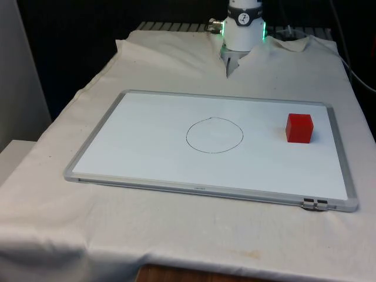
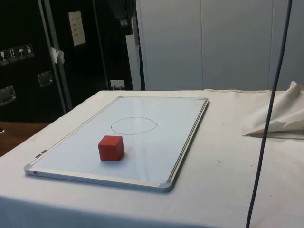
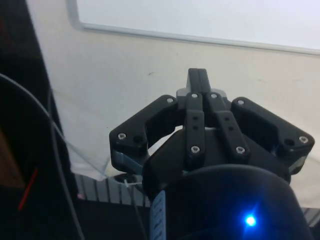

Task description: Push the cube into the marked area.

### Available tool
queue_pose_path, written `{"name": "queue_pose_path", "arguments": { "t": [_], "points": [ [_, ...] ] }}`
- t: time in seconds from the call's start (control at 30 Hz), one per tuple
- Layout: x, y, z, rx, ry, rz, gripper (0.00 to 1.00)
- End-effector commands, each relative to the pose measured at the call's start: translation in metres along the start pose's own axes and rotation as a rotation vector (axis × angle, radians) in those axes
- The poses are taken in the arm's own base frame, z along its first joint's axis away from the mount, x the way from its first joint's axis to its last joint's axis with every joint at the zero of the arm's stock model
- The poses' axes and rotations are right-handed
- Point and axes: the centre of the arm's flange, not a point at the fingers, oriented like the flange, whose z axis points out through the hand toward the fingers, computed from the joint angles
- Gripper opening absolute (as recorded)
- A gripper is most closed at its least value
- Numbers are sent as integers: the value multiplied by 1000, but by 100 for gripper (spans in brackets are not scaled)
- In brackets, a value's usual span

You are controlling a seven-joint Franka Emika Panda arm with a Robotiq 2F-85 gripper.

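While the end effector (image 3: 198,80) is hanging over the cloth (image 3: 130,85) just off the whiteboard (image 3: 210,20) edge, its two black fingers are pressing together with no gap and nothing between them. On the counter, the whiteboard (image 1: 147,135) is lying flat on the cloth (image 1: 176,235). The cube (image 1: 299,128), red, is sitting on the board near the edge at the front view's right, well apart from the circle (image 1: 214,135) drawn around the board's middle. From the side view, the cube (image 2: 111,148) is resting upright toward the near end of the whiteboard (image 2: 156,128), with the circle (image 2: 134,126) beyond it and bare board between them. The robot base (image 1: 243,26) is standing at the far end, behind the board.
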Motion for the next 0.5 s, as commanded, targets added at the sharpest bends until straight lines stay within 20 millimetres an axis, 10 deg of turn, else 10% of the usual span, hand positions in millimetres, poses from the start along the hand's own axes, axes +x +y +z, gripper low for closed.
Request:
{"name": "queue_pose_path", "arguments": {
  "t": [0.0, 0.47],
  "points": [
    [-3, -4, 2, 21, 9, -2, 0],
    [-4, -33, 25, 104, 14, -14, 0]
  ]
}}
